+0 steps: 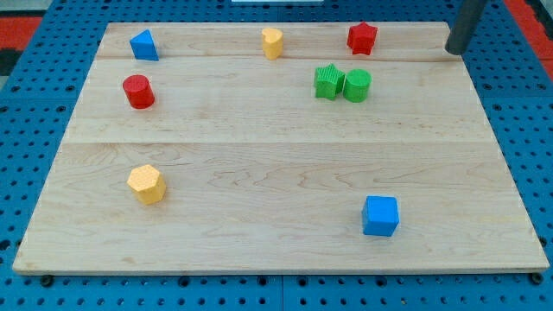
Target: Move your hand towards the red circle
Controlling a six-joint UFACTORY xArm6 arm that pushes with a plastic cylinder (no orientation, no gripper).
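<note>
At the view's top right corner the rod's tip (455, 50) sits right at the edge of the wooden board (276, 250), touching no block; it's a bare rod, so there's nothing to spread or pinch. The red cylinder (138, 92), the task's "red circle", stands at the view's upper left, well apart from the tip with most of the board between them. Risk as I see it: a straight run toward it passes just below the red star (362, 38) and just above the green star (327, 82) and green cylinder (357, 85), which touch each other side by side, then close under the yellow block (272, 42), shape hard to call from here. Clip any of those and they get shoved along. Second risk is mistaking the target: the red star is much nearer the tip and the same colour. Third is overshoot, nudging the cylinder toward the blue triangular block (144, 45) or the board's left edge. The cylinder stands upright, long axis vertical, round top face up, so no heading on the board. The yellow hexagonal block (147, 183) and blue cube (381, 215) at the view's bottom are clear of the path.
</note>
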